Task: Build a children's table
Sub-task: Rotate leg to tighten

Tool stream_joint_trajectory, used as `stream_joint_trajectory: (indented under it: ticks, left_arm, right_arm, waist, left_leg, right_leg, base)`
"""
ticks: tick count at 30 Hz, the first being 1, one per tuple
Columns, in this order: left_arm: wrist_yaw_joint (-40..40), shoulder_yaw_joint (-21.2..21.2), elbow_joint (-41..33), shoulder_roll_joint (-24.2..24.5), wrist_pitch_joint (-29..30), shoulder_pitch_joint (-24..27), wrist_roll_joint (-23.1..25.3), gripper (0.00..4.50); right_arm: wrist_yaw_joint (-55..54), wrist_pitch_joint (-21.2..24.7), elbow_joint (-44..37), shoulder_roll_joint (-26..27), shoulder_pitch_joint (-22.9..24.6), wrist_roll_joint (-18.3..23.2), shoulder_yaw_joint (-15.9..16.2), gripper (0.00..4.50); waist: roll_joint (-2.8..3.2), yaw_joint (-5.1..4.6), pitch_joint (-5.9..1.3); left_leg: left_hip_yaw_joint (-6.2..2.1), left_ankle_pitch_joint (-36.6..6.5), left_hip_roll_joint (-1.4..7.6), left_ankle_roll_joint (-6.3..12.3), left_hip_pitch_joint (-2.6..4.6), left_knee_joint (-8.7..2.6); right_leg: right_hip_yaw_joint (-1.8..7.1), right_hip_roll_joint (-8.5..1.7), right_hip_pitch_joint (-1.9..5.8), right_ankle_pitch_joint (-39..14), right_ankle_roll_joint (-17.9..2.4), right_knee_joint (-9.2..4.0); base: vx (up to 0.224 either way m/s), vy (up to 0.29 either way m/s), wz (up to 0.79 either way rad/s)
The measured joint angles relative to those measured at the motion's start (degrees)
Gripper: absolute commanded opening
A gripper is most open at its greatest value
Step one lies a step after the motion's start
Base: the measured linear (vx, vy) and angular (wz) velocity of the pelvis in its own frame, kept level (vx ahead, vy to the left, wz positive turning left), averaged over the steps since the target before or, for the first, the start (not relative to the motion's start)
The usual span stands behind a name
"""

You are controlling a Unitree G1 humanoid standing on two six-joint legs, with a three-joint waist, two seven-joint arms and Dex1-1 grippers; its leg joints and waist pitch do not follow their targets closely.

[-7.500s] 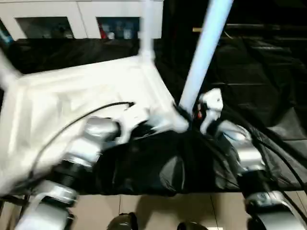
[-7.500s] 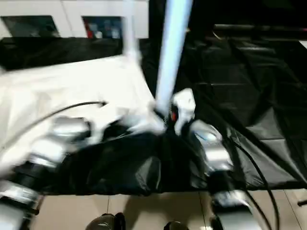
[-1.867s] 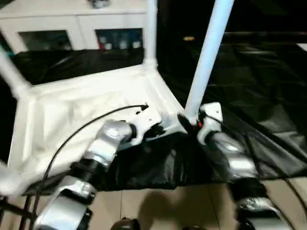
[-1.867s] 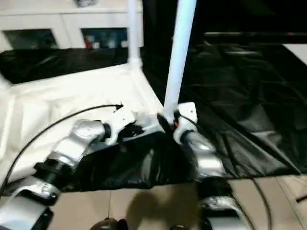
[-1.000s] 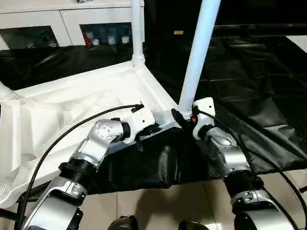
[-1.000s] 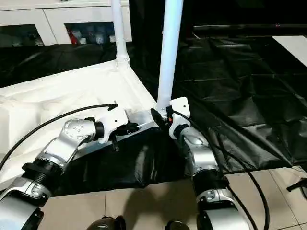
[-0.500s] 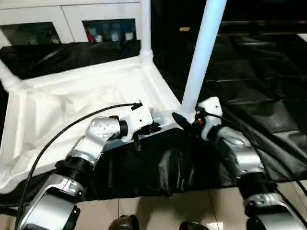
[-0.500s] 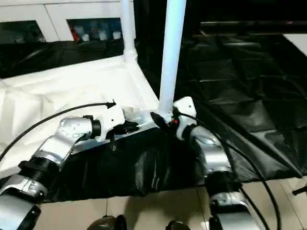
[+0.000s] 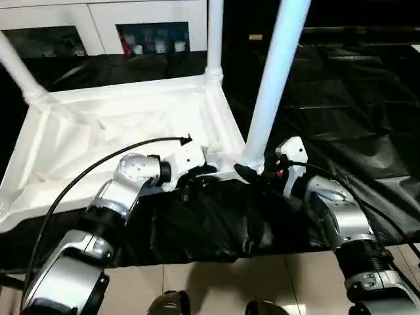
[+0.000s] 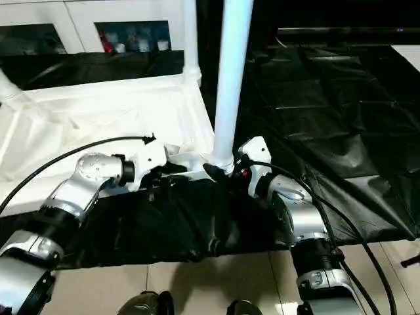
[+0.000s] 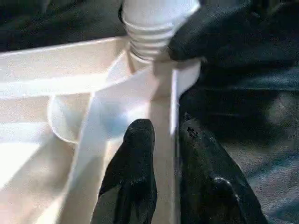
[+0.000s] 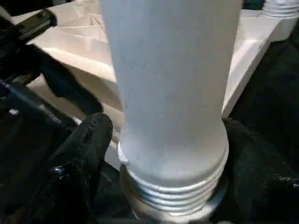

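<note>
Right gripper (image 12: 163, 154), with its two black fingers (image 12: 86, 144) spread on either side of the long white tubular plastic leg (image 10: 231, 79), is seen just above the threaded end, where that leg enters the near corner socket of the white rectangular plastic table top (image 9: 118, 131); whether the pads are pressing on the tube cannot be told. At the left gripper (image 11: 163, 154), two black fingers stand close together astride the thin white rim of the top beside that socket, one on each face, and it cannot be told whether the rim is actually pinched. The top is lying ribbed side up on the large black-draped table (image 10: 341, 118), at its near edge, with two further white legs (image 9: 214, 39) standing at the far corners. Several thread turns are exposed above the socket, so the leg is judged not fully seated; if it were let go now, it could lean, or cross-thread when turned. Should the rim be released too, the top could spin with the leg or slide off the near edge. Upper leg ends are cut off, and the fourth corner is out of frame.
</note>
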Motion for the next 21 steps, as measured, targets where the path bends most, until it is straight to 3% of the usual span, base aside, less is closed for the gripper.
stream_joint_trajectory:
  ticks: [9, 21]
  left_arm:
    - [-1.7, 0.0, 4.7, -0.8, -1.9, -1.6, -0.2, 1.12]
    - [-3.7, -0.5, 9.0, -0.3, -4.5, -3.3, 0.2, 0.12]
  right_arm:
    - [0.2, 0.0, 0.0, -0.1, 0.0, 0.0, 0.5, 3.78]
    - [0.5, 0.0, -0.7, -0.6, 0.0, 0.2, 0.5, 3.78]
  waist:
    - [0.06, 0.08, -0.05]
    - [0.24, 0.07, -0.16]
  left_leg:
    - [0.01, 0.3, 0.10, 0.39, -0.11, 0.18]
    - [0.00, 0.2, 0.36, 0.16, -0.19, 0.58]
  right_leg:
    - [-0.20, -0.01, 0.00, 0.0, 0.0, 0.04]
    - [-0.65, -0.11, 0.05, 0.2, 0.0, 0.30]
  base:
    - [0.000, 0.000, 0.00]
    - [0.000, 0.000, 0.00]
